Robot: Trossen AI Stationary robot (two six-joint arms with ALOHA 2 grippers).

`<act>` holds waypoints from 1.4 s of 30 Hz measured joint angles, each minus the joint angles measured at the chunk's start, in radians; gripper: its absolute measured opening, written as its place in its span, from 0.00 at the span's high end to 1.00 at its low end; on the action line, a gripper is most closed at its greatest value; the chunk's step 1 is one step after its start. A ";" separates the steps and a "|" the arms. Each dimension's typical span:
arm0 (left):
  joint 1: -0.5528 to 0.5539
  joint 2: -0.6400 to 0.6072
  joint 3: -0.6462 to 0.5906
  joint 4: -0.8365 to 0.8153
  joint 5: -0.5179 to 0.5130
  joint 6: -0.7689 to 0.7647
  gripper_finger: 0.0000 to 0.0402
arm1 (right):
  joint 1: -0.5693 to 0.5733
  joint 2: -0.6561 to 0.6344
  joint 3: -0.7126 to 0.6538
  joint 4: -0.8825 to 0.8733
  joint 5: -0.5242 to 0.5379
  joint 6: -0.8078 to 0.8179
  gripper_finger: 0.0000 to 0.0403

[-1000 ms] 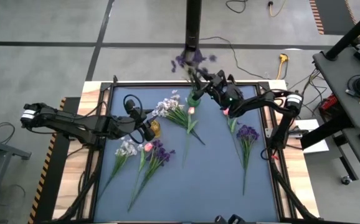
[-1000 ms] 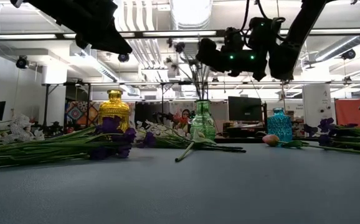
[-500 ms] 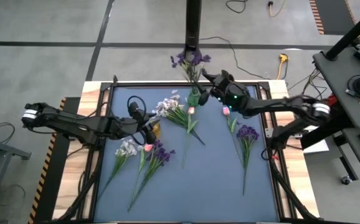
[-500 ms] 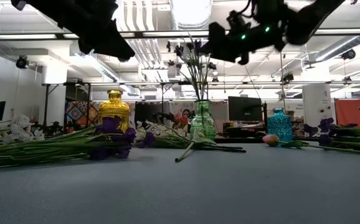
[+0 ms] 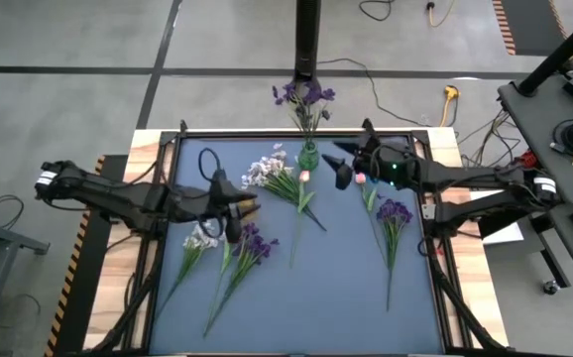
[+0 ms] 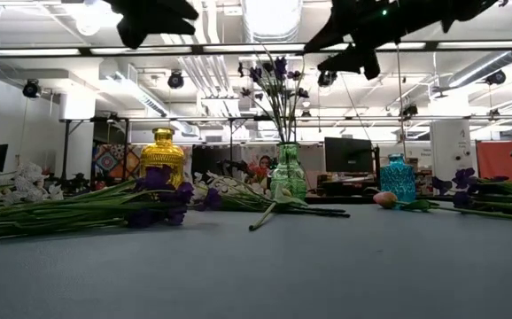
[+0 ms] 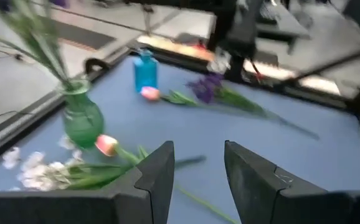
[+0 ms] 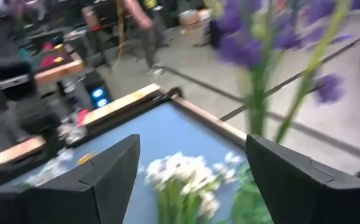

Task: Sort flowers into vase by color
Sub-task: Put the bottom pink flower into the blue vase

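The purple sprig (image 5: 304,97) stands upright in the green vase (image 5: 308,157) at the mat's far edge, its blossoms well above the neck in the low view (image 6: 274,75). More flowers lie loose on the mat: a white spray (image 5: 272,169) and pink bud (image 5: 304,176) just beside the vase, purple stems (image 5: 395,211) to the right, and a mixed bunch (image 5: 227,243) at the left.

The right gripper (image 5: 343,171) hovers near the vase, fingers spread wide and empty. The left gripper (image 5: 227,210) hangs over the mixed bunch by the yellow vase (image 5: 248,205), fingers narrowly apart with nothing between them.

The risk, as I judge it: the right arm sits close to the tall sprig, so a sideways swing could catch the stems and tip the vase.

The low view shows the vases' heights and a blue vase (image 6: 397,180); the high view alone shows which arm is which.
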 joint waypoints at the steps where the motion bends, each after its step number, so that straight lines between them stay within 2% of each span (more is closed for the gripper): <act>1: -0.021 0.007 0.011 -0.026 -0.008 -0.008 0.69 | 0.016 0.000 0.000 -0.011 -0.001 0.009 0.30; 4: -0.079 0.021 0.054 -0.120 -0.019 -0.098 0.69 | 0.063 0.002 0.000 -0.063 0.000 0.030 0.31; 12: -0.242 0.092 0.194 -0.511 -0.019 -0.508 0.69 | 0.153 0.008 0.000 -0.235 0.000 0.104 0.34; 18: -0.343 0.189 0.283 -0.611 0.093 -0.734 0.69 | 0.203 0.008 0.000 -0.321 -0.006 0.144 0.33; 21: -0.387 0.249 0.329 -0.682 0.107 -0.843 0.69 | 0.217 0.008 0.000 -0.331 -0.054 0.173 0.33; 24: -0.414 0.315 0.378 -0.755 0.176 -0.965 0.69 | 0.228 0.008 0.000 -0.334 -0.151 0.218 0.33; 28: -0.422 0.411 0.460 -0.889 0.223 -1.013 0.69 | 0.253 0.008 0.000 -0.370 -0.229 0.252 0.35; 34: -0.410 0.539 0.533 -1.046 0.276 -1.041 0.68 | 0.308 0.008 0.000 -0.491 -0.231 0.304 0.37; 38: -0.395 0.599 0.525 -1.103 0.314 -1.071 0.61 | 0.343 0.008 0.000 -0.566 -0.231 0.322 0.37; 42: -0.383 0.648 0.505 -1.116 0.328 -1.086 0.50 | 0.362 0.008 0.000 -0.585 -0.229 0.323 0.37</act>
